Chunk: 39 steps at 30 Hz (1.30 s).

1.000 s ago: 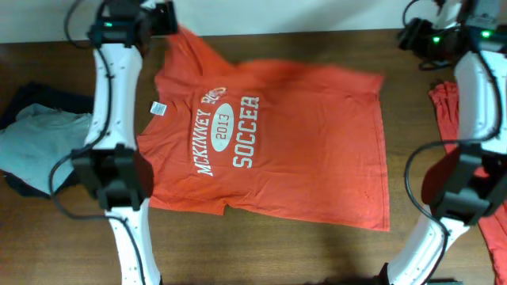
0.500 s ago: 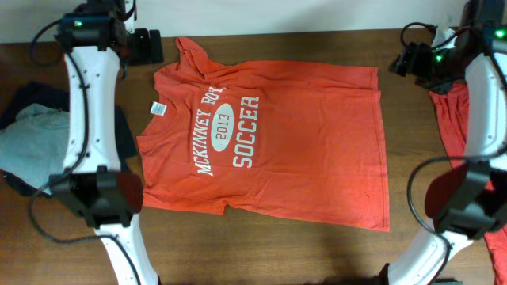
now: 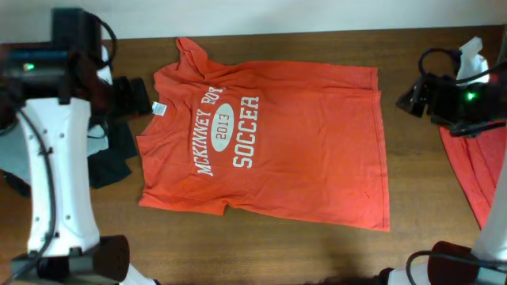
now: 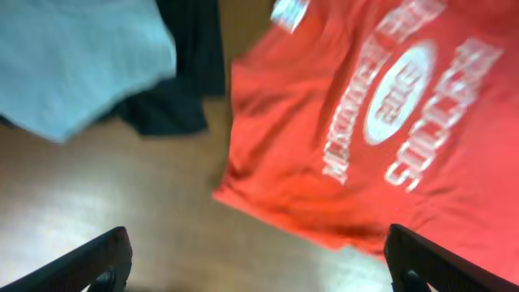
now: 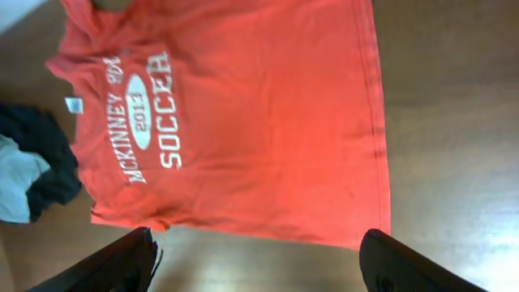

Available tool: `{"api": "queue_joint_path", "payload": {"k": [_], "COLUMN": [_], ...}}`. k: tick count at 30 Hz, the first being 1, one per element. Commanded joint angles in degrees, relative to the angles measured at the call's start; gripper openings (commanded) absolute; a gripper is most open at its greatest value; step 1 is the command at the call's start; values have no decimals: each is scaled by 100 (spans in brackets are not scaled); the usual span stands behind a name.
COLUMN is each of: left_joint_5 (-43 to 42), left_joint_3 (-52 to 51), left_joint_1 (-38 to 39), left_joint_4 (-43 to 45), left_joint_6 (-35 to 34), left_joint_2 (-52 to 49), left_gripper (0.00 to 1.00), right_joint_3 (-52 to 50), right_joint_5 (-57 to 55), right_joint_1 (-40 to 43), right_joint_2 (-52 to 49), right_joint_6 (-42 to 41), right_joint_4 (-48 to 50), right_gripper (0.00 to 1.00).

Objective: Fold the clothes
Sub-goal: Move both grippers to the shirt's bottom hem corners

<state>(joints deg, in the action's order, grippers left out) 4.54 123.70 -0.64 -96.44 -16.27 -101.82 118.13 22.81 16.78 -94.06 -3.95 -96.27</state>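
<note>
The clothes, an orange-red T-shirt point(image 3: 269, 146) with white lettering and a small white tag point(image 3: 158, 108), lie spread flat across the middle of the table, collar to the left. My left gripper point(image 3: 133, 96) hovers just off the shirt's left edge near the tag. In the left wrist view it point(image 4: 263, 272) is open, with bare table, the T-shirt's lettered front and the navy and grey-blue garments below. My right gripper point(image 3: 409, 98) hangs beyond the shirt's right hem. It point(image 5: 259, 268) is open and empty, high above the T-shirt point(image 5: 243, 122).
A dark navy garment point(image 3: 111, 154) and a pale grey-blue tee point(image 4: 73, 57) lie left of the shirt, partly under my left arm. Another red garment point(image 3: 471, 174) lies at the right edge. The table's far edge meets a white wall.
Both grippers have left the shirt's far corners and pulled outward and nearer. The lifted far edge and sleeve now lie flat, and the jaws have widened.
</note>
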Motion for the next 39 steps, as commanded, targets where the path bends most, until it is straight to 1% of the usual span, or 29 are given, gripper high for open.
{"api": "queue_joint_path", "payload": {"k": [1, 3, 6, 7, 9, 10, 11, 12, 16, 21, 22, 23, 25, 27, 28, 29, 30, 32, 33, 34, 36, 37, 39], "left_joint_5": [-122, -291, -505, -662, -756, -758, -761, -761, -914, -929, -929, -927, -925, -925, -927, -927, -929, -931, -931, -931, -935, -960, -1132], "left_joint_3": [-1473, -2166, -3449, -3930, -4575, -4730, -5038, -5318, -5954, -6557, -6655, -6736, -6859, -6891, -6891, -6891, -6889, -6885, -6870, -6846, -6835, -6835, -6835], "left_joint_1": [-28, -26, -28, -28, -28, -28, -28, -28, -28, -28, -28, -28, -28, -28, -28, -28, -28, -85, -151, -262, -452, -562, -741], "left_joint_4": [286, 647, 1460, 1790, 2312, 2448, 2708, 2920, 3425, 4201, 4304, 4385, 4489, 4503, 4498, 4487, 4450, 4295, 4179, 4026, 3862, 3788, 3694], "left_joint_6": [-387, -387, -393, -433, -481, -503, -570, -619, -686, -953, -992, -990, -990, -990, -988, -988, -988, -990, -988, -986, -981, -975, -780], "left_joint_2": [-68, -68, -68, -70, -70, -70, -70, -70, -70, -70, -70, -70, -70, -70, -70, -70, -68, -68, -68, -63, -42, -35, -11], "left_gripper": [99, 99, 99, 99, 99, 99, 99, 99, 99, 99, 97, 93, 73, 39, 18, 8, 0, 0, 0, 0, 0, 0, 0], "right_joint_3": [-533, -953, -2107, -2669, -3595, -3838, -4498, -4870, -6035, -6854, -6946, -7058, -7202, -7261, -7263, -7261, -7261, -7261, -7261, -7261, -7259, -7259, -7259], "right_joint_5": [-280, -356, -358, -356, -354, -356, -354, -354, -356, -358, -356, -352, -356, -367, -409, -444, -599, -870, -1014, -1220, -1523, -1650, -1843], "right_joint_1": [-37, -37, -37, -37, -37, -37, -37, -37, -37, -37, -37, -37, -37, -37, -37, -37, -37, -24, -22, -22, -22, -22, -20], "right_joint_2": [-92, -90, -92, -92, -92, -92, -92, -92, -92, -92, -92, -92, -92, -92, -92, -92, -92, -92, -92, -92, -92, -92, -92], "right_joint_6": [74, 74, -79, -149, -317, -393, -459, -529, -734, -1119, -1156, -1163, -1169, -1311, -1384, -1423, -1532, -1768, -1862, -1989, -2164, -2210, -2212], "right_joint_4": [-28, 105, 765, 1102, 1707, 1878, 2358, 2612, 3477, 4227, 4325, 4474, 4693, 4774, 4780, 4804, 4854, 4850, 4835, 4835, 4835, 4833, 4758], "right_gripper": [85, 85, 84, 84, 84, 84, 84, 84, 84, 84, 84, 84, 83, 80, 77, 76, 70, 54, 43, 27, 11, 5, 4]}}
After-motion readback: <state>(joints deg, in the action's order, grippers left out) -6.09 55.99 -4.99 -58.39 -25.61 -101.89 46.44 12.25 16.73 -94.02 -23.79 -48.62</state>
